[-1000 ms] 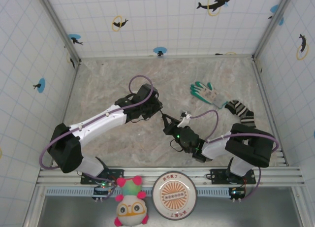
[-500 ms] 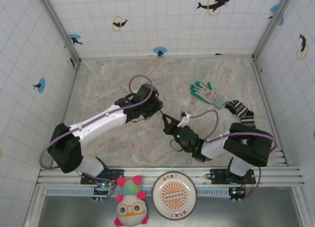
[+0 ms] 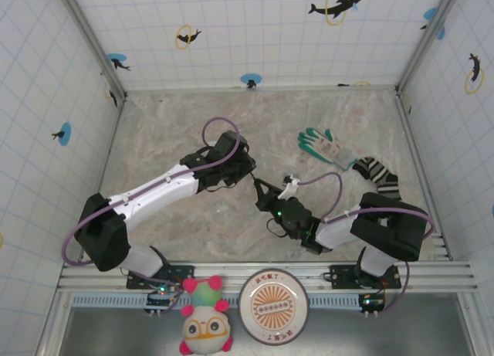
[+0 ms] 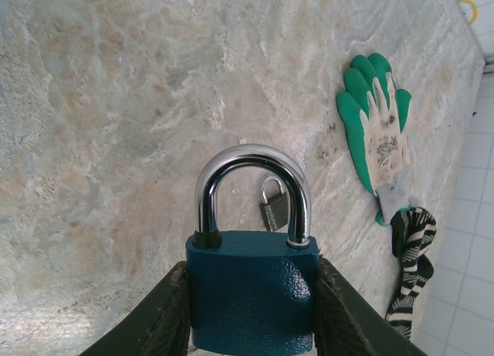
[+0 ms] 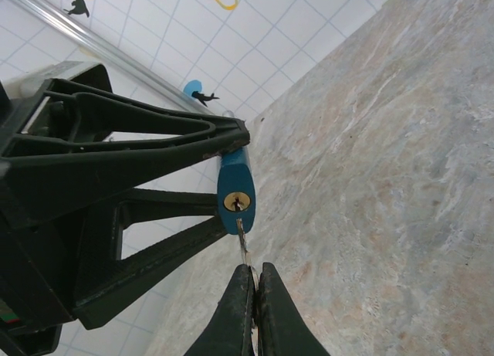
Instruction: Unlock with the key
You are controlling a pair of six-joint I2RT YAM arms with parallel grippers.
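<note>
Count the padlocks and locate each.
2. The blue padlock is clamped in the jaws of the left gripper; a small grey padlock lies on the table beyond it. More may be hidden.

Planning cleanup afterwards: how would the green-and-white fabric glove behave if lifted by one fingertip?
The green-and-white fabric glove lies flat and limp, so it would probably droop. It looks thin, so likely light, unlikely to roll. The striped sock beside its cuff might drag along.
</note>
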